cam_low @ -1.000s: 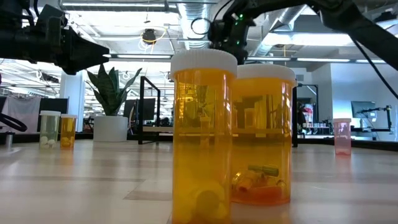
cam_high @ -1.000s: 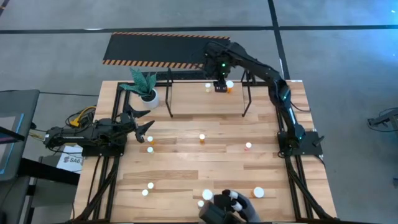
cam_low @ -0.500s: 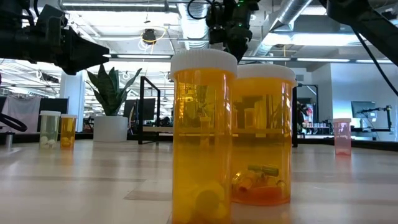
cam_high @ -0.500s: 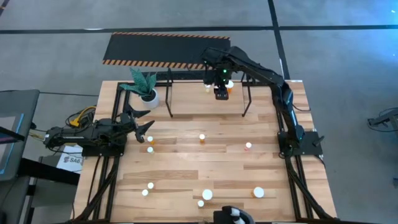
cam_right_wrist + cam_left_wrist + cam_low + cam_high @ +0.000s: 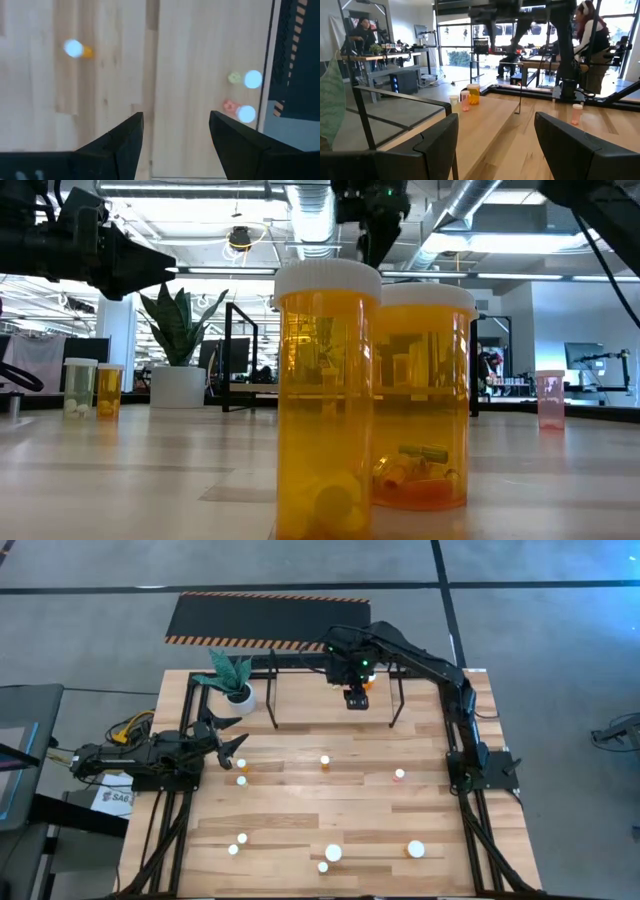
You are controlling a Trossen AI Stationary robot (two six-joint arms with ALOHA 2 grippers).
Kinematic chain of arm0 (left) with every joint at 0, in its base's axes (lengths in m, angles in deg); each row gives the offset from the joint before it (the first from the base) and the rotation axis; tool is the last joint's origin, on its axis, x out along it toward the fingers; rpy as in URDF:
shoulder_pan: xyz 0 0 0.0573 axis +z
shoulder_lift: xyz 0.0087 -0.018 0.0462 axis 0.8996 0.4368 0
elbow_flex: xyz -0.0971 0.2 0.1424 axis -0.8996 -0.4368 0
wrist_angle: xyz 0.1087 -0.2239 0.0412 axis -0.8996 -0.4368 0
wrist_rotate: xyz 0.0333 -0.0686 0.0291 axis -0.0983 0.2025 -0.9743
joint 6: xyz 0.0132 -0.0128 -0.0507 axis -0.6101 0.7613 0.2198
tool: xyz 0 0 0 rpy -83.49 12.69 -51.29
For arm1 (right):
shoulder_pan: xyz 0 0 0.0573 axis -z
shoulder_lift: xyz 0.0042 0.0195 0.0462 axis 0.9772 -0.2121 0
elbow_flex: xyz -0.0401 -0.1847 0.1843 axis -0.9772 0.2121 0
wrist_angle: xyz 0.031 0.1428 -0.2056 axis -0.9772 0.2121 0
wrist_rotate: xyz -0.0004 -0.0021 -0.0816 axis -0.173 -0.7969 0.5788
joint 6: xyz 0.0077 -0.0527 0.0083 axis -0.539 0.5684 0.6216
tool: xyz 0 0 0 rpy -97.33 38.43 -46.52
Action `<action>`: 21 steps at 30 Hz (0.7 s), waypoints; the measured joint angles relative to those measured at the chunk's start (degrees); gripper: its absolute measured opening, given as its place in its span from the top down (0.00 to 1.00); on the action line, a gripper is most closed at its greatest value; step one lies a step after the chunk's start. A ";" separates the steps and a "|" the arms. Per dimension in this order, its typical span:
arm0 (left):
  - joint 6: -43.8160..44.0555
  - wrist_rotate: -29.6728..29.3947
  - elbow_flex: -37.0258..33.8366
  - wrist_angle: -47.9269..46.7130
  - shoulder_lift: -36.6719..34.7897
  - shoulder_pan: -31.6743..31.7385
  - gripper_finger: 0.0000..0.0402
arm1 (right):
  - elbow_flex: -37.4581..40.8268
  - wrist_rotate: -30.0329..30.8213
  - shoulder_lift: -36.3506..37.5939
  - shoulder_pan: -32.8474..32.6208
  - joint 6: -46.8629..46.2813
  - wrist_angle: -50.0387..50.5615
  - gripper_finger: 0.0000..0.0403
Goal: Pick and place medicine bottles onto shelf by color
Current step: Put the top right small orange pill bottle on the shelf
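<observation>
Over the shelf (image 5: 275,690) at the table's far side, the right gripper (image 5: 355,698) hangs with fingers wide and empty. Three bottles (image 5: 240,107) stand there. It should lift clear of the frame, then go for another bottle (image 5: 324,761). Half a second ago it was nearer the back edge. The left gripper (image 5: 232,745) waits, fingers wide.

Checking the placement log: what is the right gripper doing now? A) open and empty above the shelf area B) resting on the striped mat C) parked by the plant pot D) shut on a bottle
A: the right gripper hangs over the shelf, its fingers apart with only bare wood between them.
</observation>
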 joint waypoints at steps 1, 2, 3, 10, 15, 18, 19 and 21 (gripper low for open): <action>-0.01 0.00 -0.02 0.01 0.00 -0.02 0.38 | 0.00 0.00 0.64 -0.53 -1.50 -0.04 0.38; -0.01 0.00 0.00 0.01 -0.01 0.00 0.38 | 0.00 0.00 1.20 -1.16 -3.15 -0.01 0.38; -0.01 0.00 0.00 0.00 0.00 -0.02 0.38 | 0.00 0.00 1.61 -1.78 -4.95 0.00 0.38; -0.01 0.00 0.00 0.01 0.00 0.00 0.38 | 4.56 0.42 2.03 -7.43 -17.21 -0.04 0.38; -0.01 0.00 -0.01 0.00 0.00 -0.02 0.38 | 9.95 0.46 1.96 -11.84 -26.92 -1.01 0.38; -0.02 0.00 0.00 0.01 0.00 -0.01 0.38 | 12.47 0.86 1.97 -14.83 -32.20 -4.30 0.38; 0.00 0.00 0.00 0.02 0.00 -0.01 0.38 | 13.60 1.41 1.99 -15.99 -33.86 -5.93 0.38; -0.02 0.00 -0.02 0.00 0.00 -0.02 0.38 | 15.82 3.15 1.96 -18.23 -37.36 -8.87 0.38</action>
